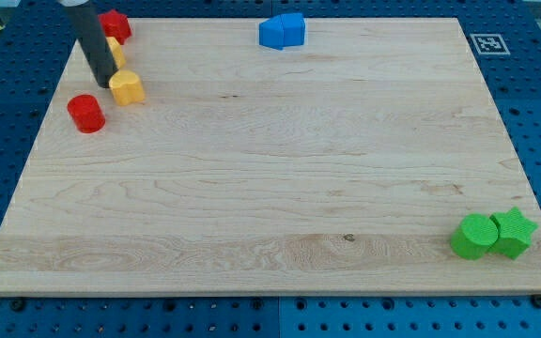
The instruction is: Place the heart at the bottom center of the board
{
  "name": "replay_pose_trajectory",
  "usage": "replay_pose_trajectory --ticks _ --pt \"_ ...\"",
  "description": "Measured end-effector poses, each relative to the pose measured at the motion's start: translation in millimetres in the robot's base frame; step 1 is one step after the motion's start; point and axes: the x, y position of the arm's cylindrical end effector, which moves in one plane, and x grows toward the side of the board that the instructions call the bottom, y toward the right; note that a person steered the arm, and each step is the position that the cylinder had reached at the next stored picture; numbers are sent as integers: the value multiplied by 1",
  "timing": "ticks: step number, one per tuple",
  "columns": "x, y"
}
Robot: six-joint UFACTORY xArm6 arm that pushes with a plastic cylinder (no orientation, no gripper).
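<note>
A yellow heart (127,87) lies near the board's top left corner. My tip (104,82) is down on the board just to the left of the heart, touching it or nearly so. The dark rod rises up and to the left from there and partly hides a second yellow block (115,53) behind it. A red block (115,24) sits at the top edge above that. A red cylinder (86,113) lies below and to the left of my tip.
The wooden board (270,188) rests on a blue pegboard. A blue block (282,31) sits at the top centre edge. A green cylinder (474,236) and a green star (514,231) touch each other at the bottom right corner.
</note>
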Motion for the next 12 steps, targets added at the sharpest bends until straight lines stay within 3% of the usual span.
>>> replay_pose_trajectory --ticks 2,6,12 --pt "32 36" --pt "110 168" --pt "203 166"
